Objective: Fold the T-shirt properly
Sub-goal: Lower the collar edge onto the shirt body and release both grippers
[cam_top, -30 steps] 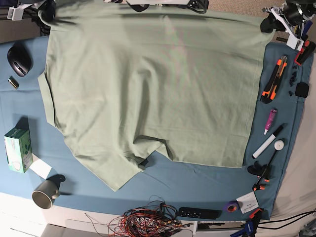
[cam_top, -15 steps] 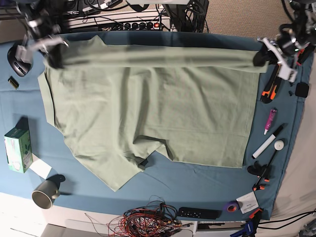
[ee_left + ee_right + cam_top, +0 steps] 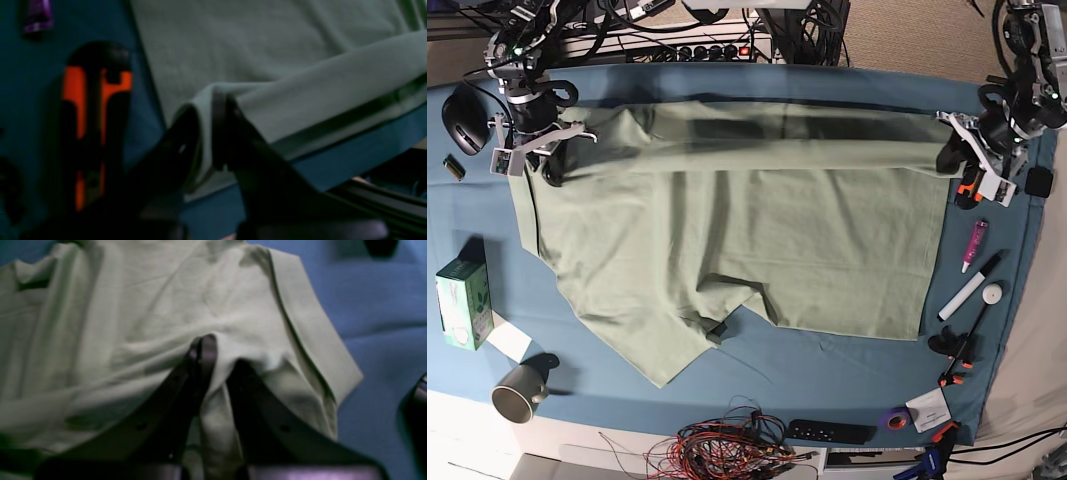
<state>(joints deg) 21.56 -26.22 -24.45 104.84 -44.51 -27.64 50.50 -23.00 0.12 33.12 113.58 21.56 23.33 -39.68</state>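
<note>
gripping one t-shirt (image 3: 747, 220) – two grippers (left (image 3: 208, 133), right (image 3: 217, 363)) clamped on cloth.

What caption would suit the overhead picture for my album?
Two grippers, right and left, each pinch an edge of a pale green T-shirt spread over a blue tablecloth.

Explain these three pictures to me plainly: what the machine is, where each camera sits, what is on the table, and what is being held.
This is a robot with two arms. One camera looks down on the whole table; the other two sit on the wrists, just behind the grippers. A pale green T-shirt lies spread on a blue table cloth. The left gripper and the right gripper each pinch a corner of the shirt's far edge; the close-ups show cloth between shut jaws. Around it lie a mug, a green box, pens and wires.
</note>
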